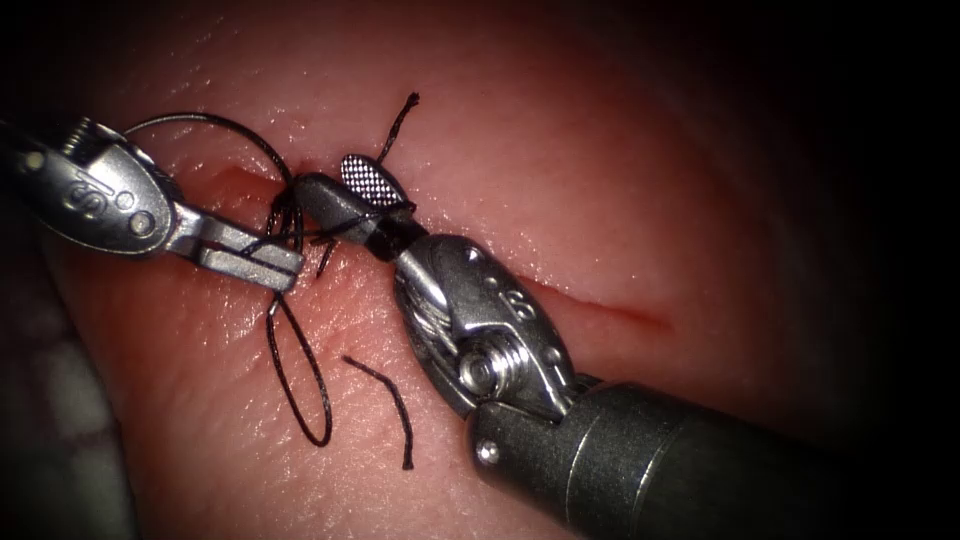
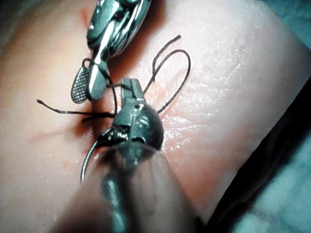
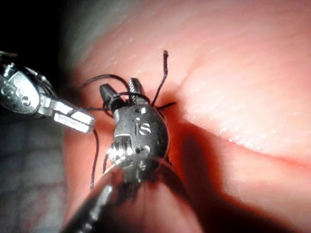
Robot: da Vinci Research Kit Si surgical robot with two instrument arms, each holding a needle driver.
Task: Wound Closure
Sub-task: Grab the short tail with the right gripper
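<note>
left tool (image 1: 262, 262): fingers clenched on thread (image 1: 300, 375)
right tool (image 1: 350, 190): fingers parted around thread
progress: knot at cut's (image 1: 600, 305) left end, rest unclosed

A faintly checked cloth (image 1: 50, 400) lies in deep shadow at about 8 o'clock in the endoscope view. The left wrist view catches a blue-green drape (image 2: 289, 194) past a dark gap. The right wrist view catches a dim grey cloth (image 3: 29, 194).

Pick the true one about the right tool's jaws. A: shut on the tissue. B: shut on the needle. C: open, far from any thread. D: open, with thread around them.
D: the right tool has its jaws apart, and thread is wrapped around them.
</note>
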